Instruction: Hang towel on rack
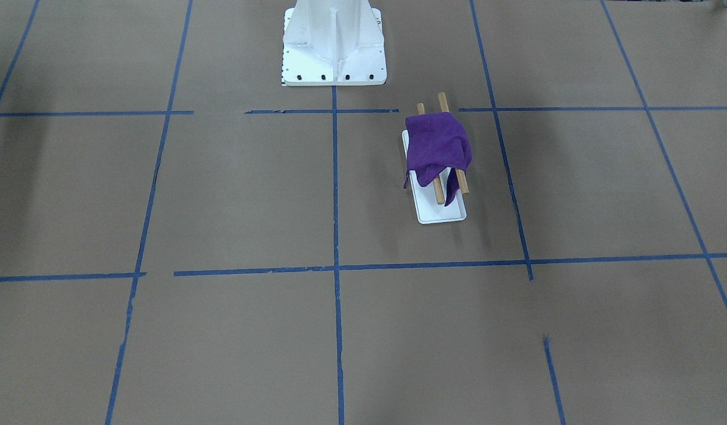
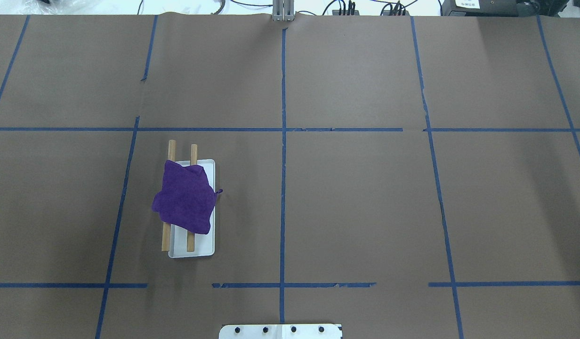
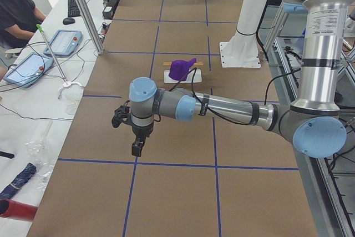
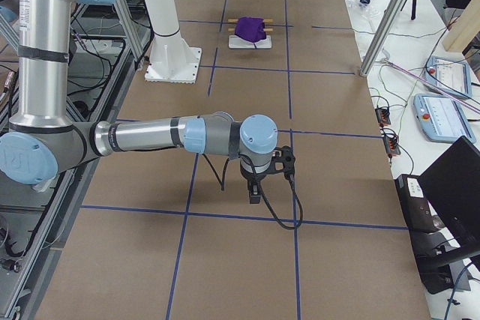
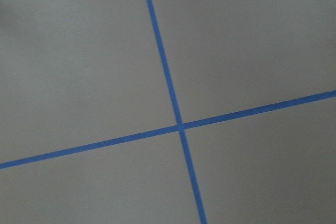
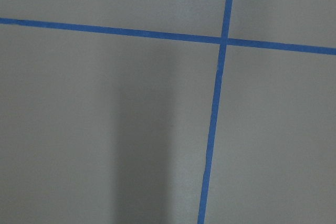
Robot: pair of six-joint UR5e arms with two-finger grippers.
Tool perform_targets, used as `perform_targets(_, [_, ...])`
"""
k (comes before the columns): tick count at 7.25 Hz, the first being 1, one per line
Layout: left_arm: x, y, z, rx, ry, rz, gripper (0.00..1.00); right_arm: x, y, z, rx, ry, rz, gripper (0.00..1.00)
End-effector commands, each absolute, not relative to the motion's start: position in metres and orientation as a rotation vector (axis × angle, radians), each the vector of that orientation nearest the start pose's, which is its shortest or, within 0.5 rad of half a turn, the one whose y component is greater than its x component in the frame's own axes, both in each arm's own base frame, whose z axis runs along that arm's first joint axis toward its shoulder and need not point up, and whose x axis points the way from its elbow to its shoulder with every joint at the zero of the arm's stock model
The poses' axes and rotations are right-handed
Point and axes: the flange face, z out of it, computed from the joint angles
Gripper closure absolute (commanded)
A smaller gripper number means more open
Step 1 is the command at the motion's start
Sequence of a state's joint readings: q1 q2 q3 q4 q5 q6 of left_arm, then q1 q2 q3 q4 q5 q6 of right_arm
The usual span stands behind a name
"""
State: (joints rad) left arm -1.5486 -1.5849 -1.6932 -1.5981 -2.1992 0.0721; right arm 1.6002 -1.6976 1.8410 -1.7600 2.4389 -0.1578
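Observation:
The purple towel [image 1: 437, 144] lies draped across both wooden rods of the rack [image 1: 442, 101], whose white tray base [image 1: 440, 213] sits on the brown table. The towel [image 2: 186, 197] covers the middle of the rods [image 2: 171, 149], with folds hanging between them. It also shows in the exterior left view [image 3: 180, 69] and the exterior right view [image 4: 250, 28]. My left gripper [image 3: 136, 148] hangs over the table's left end, far from the rack. My right gripper [image 4: 255, 191] hangs over the right end. I cannot tell whether either is open. Both wrist views show only paper and tape.
The robot's white pedestal [image 1: 334, 41] stands near the rack, also at the overhead view's bottom edge [image 2: 280, 331]. Blue tape lines [image 2: 283, 141] grid the brown paper. A seated person [image 3: 16, 9] and tablets [image 3: 61, 41] are beyond the table's far edge.

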Motion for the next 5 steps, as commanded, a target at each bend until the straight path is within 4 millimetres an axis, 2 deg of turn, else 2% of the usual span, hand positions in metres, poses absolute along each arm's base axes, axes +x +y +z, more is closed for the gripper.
perform_targets(1, [-0.069, -0.496, 0.617, 0.102, 0.626, 0.123, 0.0, 0.07, -0.428, 0.598, 0.036, -0.869, -0.099, 0.0])
perform_targets(2, [-0.069, -0.489, 0.624, 0.08, 0.628, 0.115, 0.0, 0.07, -0.428, 0.598, 0.036, -0.869, -0.099, 0.0])
perform_targets(4, [-0.057, -0.459, 0.644, 0.021, 0.795, 0.082, 0.0, 0.07, -0.43, 0.597, 0.038, -0.869, -0.098, 0.0])
perform_targets(5, [-0.056, -0.451, 0.65, 0.006, 0.81, 0.075, 0.0, 0.072, -0.43, 0.597, 0.041, -0.867, -0.096, 0.0])
